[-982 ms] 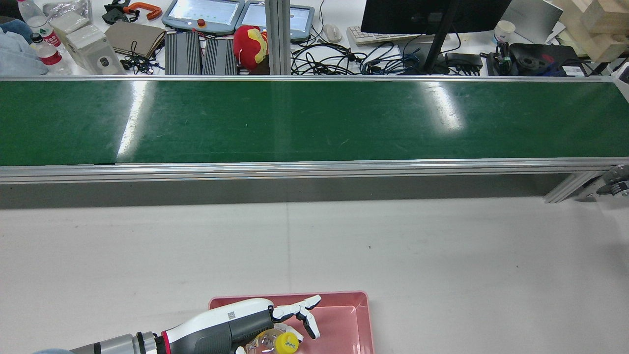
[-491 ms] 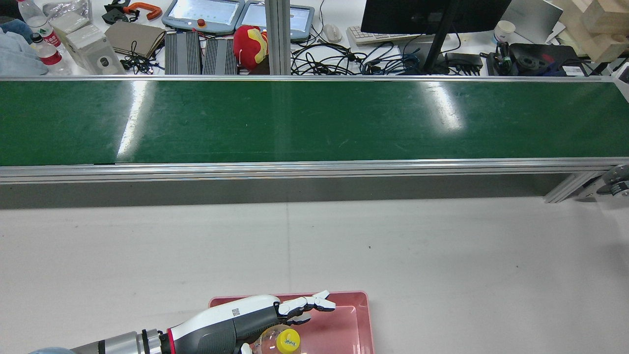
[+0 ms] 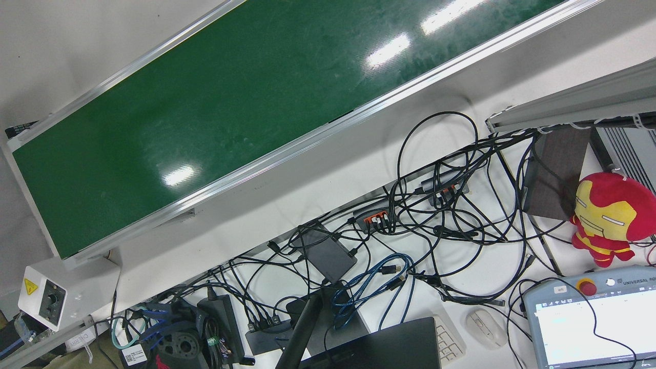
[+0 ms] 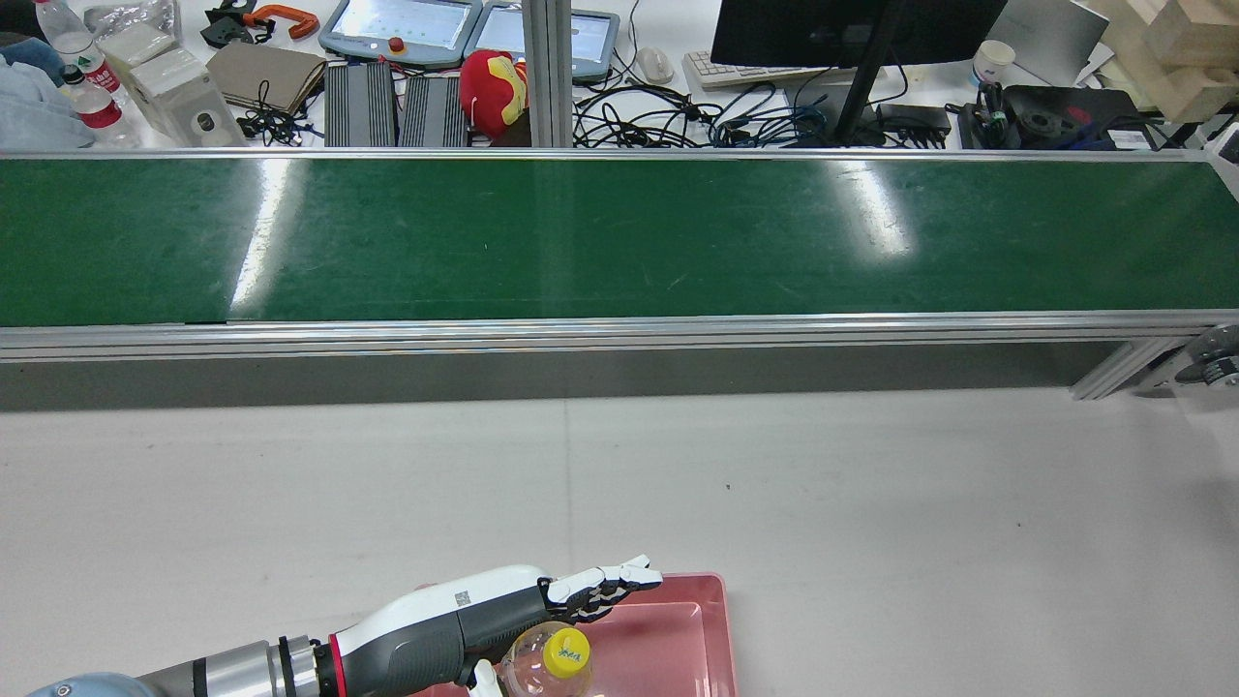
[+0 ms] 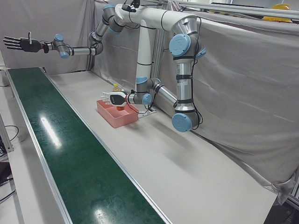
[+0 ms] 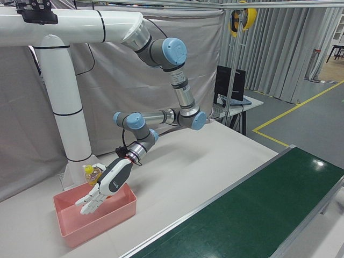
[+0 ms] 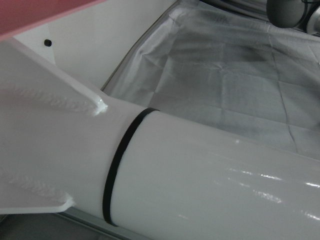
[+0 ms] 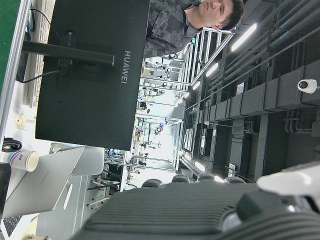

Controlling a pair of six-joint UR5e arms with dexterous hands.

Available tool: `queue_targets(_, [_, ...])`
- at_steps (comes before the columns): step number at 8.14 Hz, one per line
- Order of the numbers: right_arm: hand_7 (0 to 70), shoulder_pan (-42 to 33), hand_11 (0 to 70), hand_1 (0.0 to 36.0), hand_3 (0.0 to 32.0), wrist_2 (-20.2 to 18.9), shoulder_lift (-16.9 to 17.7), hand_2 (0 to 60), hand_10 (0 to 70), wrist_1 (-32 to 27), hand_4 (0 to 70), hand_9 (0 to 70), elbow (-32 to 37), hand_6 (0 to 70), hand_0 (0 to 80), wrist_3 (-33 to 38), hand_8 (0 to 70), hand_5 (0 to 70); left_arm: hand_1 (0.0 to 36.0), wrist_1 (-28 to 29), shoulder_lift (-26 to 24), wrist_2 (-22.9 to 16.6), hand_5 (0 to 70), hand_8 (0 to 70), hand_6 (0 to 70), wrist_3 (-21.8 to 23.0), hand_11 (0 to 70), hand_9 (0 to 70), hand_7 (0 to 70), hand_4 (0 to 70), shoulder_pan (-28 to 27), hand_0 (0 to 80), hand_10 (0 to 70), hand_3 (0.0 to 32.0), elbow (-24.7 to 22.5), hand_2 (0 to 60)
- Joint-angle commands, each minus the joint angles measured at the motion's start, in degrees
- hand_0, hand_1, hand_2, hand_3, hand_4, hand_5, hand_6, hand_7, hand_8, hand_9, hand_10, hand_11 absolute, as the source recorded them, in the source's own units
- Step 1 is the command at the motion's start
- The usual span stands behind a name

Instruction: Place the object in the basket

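Observation:
A clear bottle (image 4: 537, 668) with a yellow cap and amber liquid stands upright in the pink basket (image 4: 682, 634) at the near edge of the white table. My left hand (image 4: 484, 620) hovers over the basket beside the bottle, fingers stretched flat and apart, the thumb by the bottle's side. The left-front view shows the bottle (image 5: 116, 88) behind the left hand (image 5: 113, 97) in the basket (image 5: 117, 119). The right-front view shows the bottle (image 6: 91, 174), the hand (image 6: 107, 185) and the basket (image 6: 99, 221). My right hand (image 5: 18, 43) is open, high above the belt's end.
A long green conveyor belt (image 4: 619, 242) with aluminium rails crosses the far side of the table. Behind it lies a desk with cables, a monitor (image 4: 852, 29), teach pendants and a red plush toy (image 4: 492, 89). The white table (image 4: 871, 503) spreads right of the basket.
My left hand's fingers uncurled from over the bottle and straightened, and the hand rose slightly. The bottle's cap shifted a little upward in the view.

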State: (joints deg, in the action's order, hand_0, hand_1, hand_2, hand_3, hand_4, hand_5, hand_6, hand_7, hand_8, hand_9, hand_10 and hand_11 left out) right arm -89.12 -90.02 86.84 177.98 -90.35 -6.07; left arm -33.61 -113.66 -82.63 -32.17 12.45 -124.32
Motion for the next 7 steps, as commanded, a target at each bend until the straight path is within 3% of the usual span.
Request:
queue_targets(1, [0.0, 0.0, 0.0, 0.0, 0.0, -0.1, 0.0, 0.0, 0.0, 0.0, 0.0, 0.0, 0.0, 0.0, 0.0, 0.0, 0.0, 0.0, 36.0, 0.0, 0.1, -0.1, 5.0, 3.3, 0.0, 0.2, 4.3, 2.5, 0.0, 0.0, 0.1, 47.7, 0.7, 10.4, 0.0, 60.0])
queue_targets(2, [0.0, 0.0, 0.0, 0.0, 0.0, 0.0, 0.0, 0.0, 0.0, 0.0, 0.0, 0.0, 0.0, 0.0, 0.0, 0.0, 0.0, 0.0, 8.0, 0.1, 0.1, -0.1, 7.7, 2.5, 0.0, 0.2, 2.4, 1.8, 0.0, 0.0, 0.1, 77.3, 0.0, 8.8, 0.0, 0.0])
queue_targets(3, [0.0, 0.0, 0.0, 0.0, 0.0, 0.0, 0.0, 0.0, 0.0, 0.0, 0.0, 0.0, 0.0, 0.0, 0.0, 0.0, 0.0, 0.0, 3.7, 0.2, 0.1, -0.1, 6.8, 2.8, 0.0, 0.2, 1.5, 2.3, 0.0, 0.0, 0.1, 61.5, 0.0, 9.4, 0.0, 0.0])
queue_targets(4, [0.0, 0.0, 0.0, 0.0, 0.0, -0.1, 0.0, 0.0, 0.0, 0.0, 0.0, 0.0, 0.0, 0.0, 0.0, 0.0, 0.0, 0.0, 1.0, 0.1, 0.1, -0.1, 5.6, 2.8, 0.0, 0.2, 1.2, 2.5, 0.0, 0.0, 0.1, 55.7, 0.0, 10.6, 0.0, 0.0])
queue_targets(5, [0.0, 0.0, 0.0, 0.0, 0.0, 0.0, 0.0, 0.0, 0.0, 0.0, 0.0, 0.0, 0.0, 0.0, 0.0, 0.0, 0.0, 0.0, 0.0, 0.1, 0.1, -0.2, 5.0, 2.3, 0.0, 0.2, 0.6, 2.1, 0.0, 0.0, 0.1, 50.9, 0.0, 11.2, 0.0, 0.0])
queue_targets(7, [0.0, 0.0, 0.0, 0.0, 0.0, 0.0, 0.0, 0.0, 0.0, 0.0, 0.0, 0.0, 0.0, 0.0, 0.0, 0.0, 0.0, 0.0, 0.0, 0.0, 0.1, -0.2, 5.9, 2.3, 0.0, 0.2, 0.3, 2.1, 0.0, 0.0, 0.1, 49.2, 0.0, 11.0, 0.0, 0.0])
